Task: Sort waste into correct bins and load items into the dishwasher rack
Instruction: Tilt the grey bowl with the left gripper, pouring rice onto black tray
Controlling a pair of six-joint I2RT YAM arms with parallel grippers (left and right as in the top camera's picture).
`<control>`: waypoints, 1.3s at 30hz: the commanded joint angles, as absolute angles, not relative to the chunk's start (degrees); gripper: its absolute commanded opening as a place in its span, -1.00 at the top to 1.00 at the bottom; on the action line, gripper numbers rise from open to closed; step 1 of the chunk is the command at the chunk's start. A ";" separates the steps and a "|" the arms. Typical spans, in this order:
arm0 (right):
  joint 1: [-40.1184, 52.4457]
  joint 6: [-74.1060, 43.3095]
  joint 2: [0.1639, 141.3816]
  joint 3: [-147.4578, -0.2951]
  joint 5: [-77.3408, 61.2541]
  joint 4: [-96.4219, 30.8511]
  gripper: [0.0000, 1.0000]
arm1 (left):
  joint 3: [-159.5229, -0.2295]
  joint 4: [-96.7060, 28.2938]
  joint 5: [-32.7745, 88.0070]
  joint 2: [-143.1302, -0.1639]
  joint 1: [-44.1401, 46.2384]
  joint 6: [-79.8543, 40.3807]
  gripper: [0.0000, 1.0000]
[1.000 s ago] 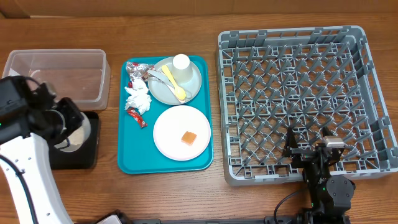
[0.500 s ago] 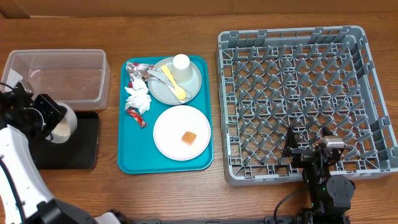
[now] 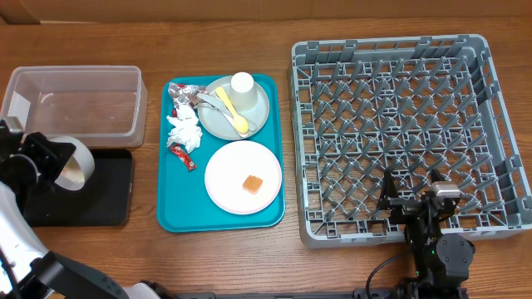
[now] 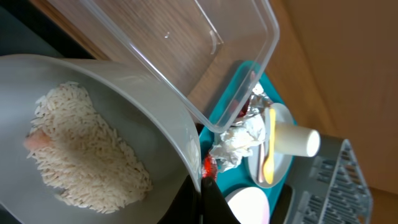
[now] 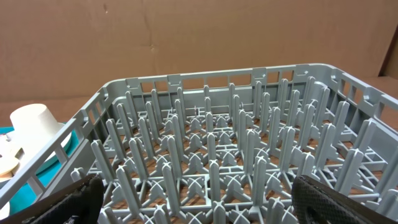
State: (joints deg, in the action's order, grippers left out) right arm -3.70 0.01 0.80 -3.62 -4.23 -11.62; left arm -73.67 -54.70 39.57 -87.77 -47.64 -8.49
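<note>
White bowl [image 3: 73, 163] is in your left gripper [image 3: 50, 158], which is closed on its rim. From overhead you see it tipped on its side over the left part of the black tray [image 3: 100, 199], just in front of the clear tub [image 3: 75, 100]. On the teal tray [image 3: 170, 216] the grey-green plate [image 3: 258, 116] carries the small white cup [image 3: 242, 83], the yellow spoon [image 3: 233, 112] and the white fork [image 3: 208, 101]. Beside it lie the foil wrapper [image 3: 180, 95], the crumpled napkin [image 3: 184, 133] and the red packet [image 3: 182, 156], and the pale plate [image 3: 224, 170] holds the orange cube [image 3: 252, 183]. The dishwasher rack [image 3: 391, 46] stands to the right, and your right gripper [image 3: 409, 199] sits at its near edge. In the left wrist view the bowl is steeply tilted, the rice [image 4: 87, 158] lies inside against its wall, and the tub's corner is just above the bowl's rim. In the right wrist view your right gripper's fingers [image 5: 65, 202] stand wide apart with nothing between them, low in front of the rack, and the cup shows at the far left.
</note>
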 commanded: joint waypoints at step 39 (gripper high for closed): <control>-3.92 0.03 0.19 -3.42 -4.10 -11.38 -1.00 | -65.56 -49.01 64.53 -87.74 -55.27 9.28 0.91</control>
